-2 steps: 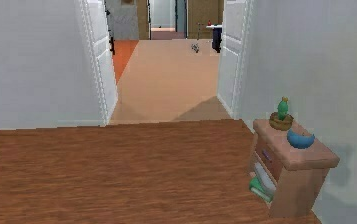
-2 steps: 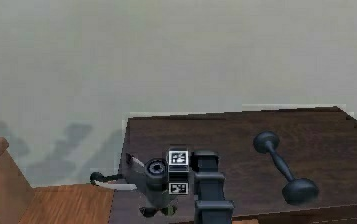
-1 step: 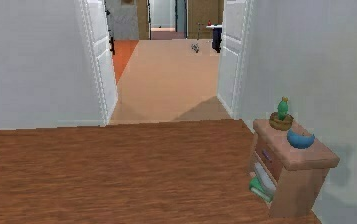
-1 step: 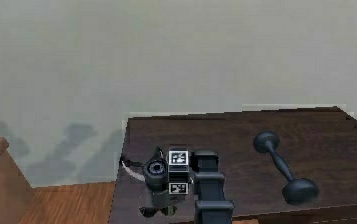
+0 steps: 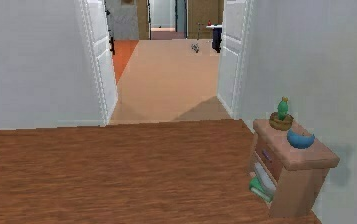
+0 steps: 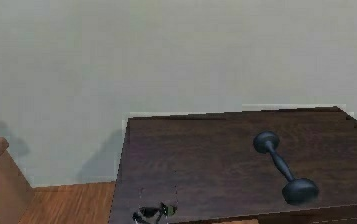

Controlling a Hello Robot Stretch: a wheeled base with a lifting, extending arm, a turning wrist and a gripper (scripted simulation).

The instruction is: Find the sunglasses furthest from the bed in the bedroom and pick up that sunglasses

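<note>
On a dark wooden table [image 6: 206, 160] in the arm side view, a small dark thing with pale glints [image 6: 154, 213] lies at the front left edge. Its shape is like a folded pair of sunglasses, though it is too small to be sure. A dark dumbbell [image 6: 283, 167] lies on the same table toward the right.
A plain pale wall [image 6: 176, 55] stands behind the table, and a light wooden piece [image 6: 1, 185] sits at the left. The forward view has a wood floor [image 5: 106, 175] and an open white doorway [image 5: 166, 70] into a tan-floored hall. A small wooden shelf [image 5: 291, 165] at the right carries a blue bowl [image 5: 301, 140] and a green cactus [image 5: 283, 108].
</note>
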